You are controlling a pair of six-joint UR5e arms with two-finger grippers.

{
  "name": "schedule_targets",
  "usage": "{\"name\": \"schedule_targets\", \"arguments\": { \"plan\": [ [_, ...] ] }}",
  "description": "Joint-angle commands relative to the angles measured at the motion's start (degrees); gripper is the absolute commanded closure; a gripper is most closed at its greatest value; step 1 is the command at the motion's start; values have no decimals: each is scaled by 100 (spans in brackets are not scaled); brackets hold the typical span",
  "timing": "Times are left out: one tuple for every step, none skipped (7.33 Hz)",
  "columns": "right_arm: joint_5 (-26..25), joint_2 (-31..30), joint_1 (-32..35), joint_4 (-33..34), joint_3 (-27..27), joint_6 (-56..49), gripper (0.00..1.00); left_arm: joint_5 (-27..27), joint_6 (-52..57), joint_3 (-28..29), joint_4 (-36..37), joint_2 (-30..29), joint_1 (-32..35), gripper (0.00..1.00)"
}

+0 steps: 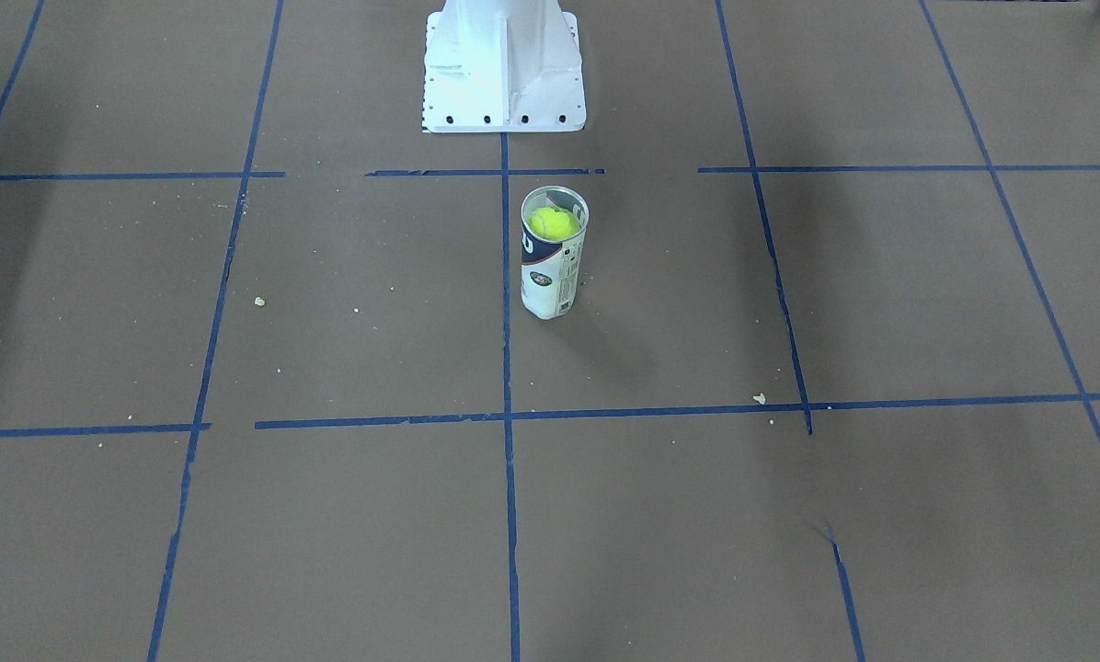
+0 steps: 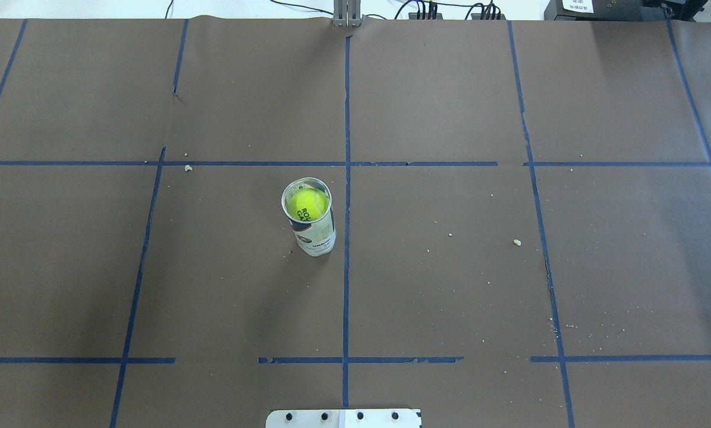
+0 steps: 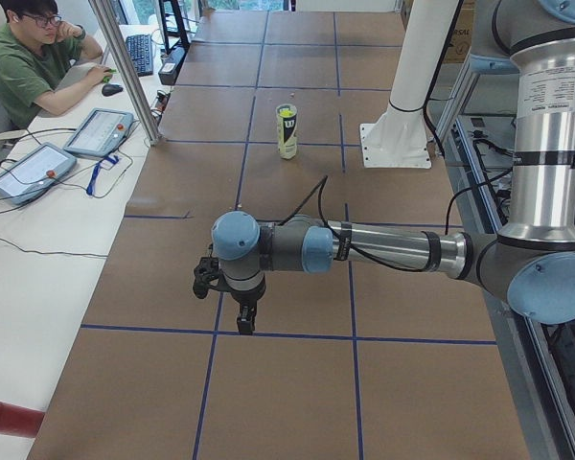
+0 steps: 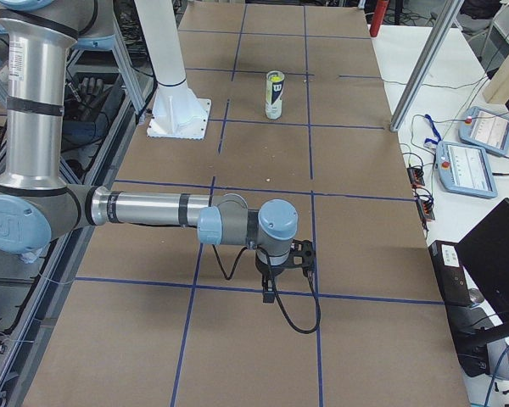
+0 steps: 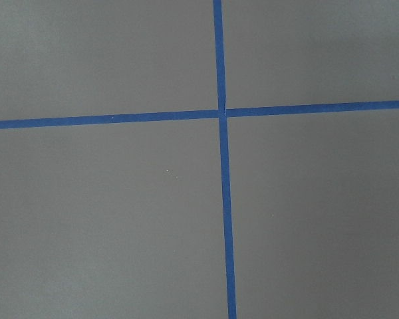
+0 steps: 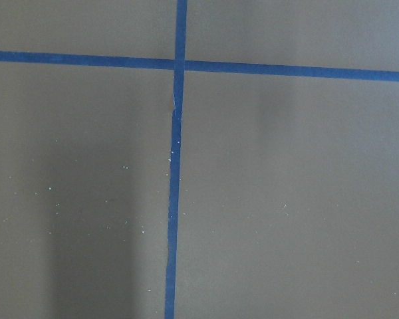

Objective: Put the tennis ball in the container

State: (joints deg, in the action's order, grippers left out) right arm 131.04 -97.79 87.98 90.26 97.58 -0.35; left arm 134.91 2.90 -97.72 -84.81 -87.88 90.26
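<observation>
The container stands upright near the table's middle, a clear can with a white label and navy band. The tennis ball sits inside it, just below the open rim, and it also shows from above as the tennis ball in the container. My left gripper hangs low over the paper far from the can, pointing down. My right gripper hangs likewise at the other end. I cannot tell whether either is open or shut. Both wrist views show only brown paper and blue tape.
The white metal base stands just behind the can. Blue tape lines grid the brown paper. An operator sits at a side desk with control tablets.
</observation>
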Motion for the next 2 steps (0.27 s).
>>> {"name": "schedule_targets", "arguments": {
  "plan": [
    [0,-3,0,0,-2,0,0,0,0,16,0,-1,0,0],
    [0,-3,0,9,-2,0,0,0,0,77,0,-10,0,0]
  ]
}}
